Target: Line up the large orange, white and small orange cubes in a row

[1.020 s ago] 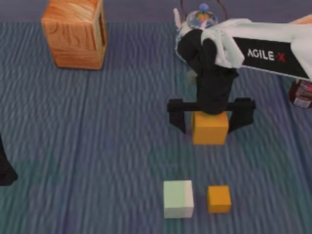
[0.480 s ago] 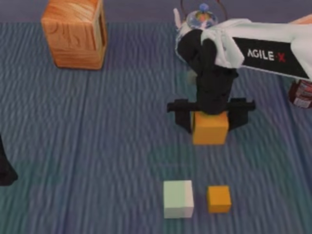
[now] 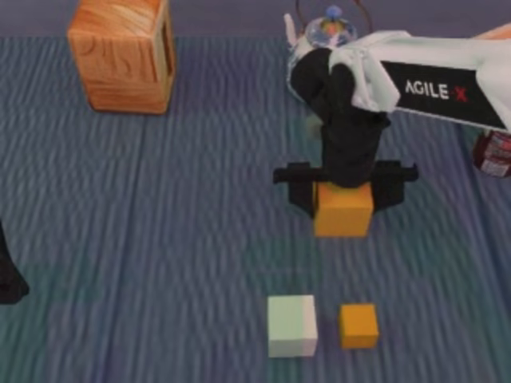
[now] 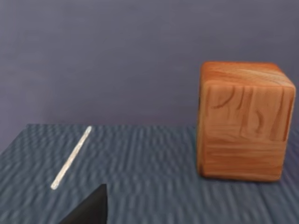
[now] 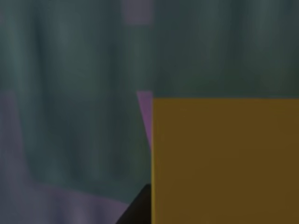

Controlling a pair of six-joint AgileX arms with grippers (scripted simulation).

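Three plain cubes on the worktop: one large orange, one white, one small orange cube. No long axis on any, all being cubes; faces roughly square to the worktop's edges. White and small orange side by side near the front edge, right of centre, white on the left, a narrow gap between. Large orange farther back, well apart from that pair, more or less above the gap.

Right hand down over the large orange, one black finger on either side, pressed against its left and right faces: clenched on it. Large orange face filling much of the right wrist view.

Left hand parked at the left edge; open or clenched, cannot tell.

One wood-grain box at back left, upright.
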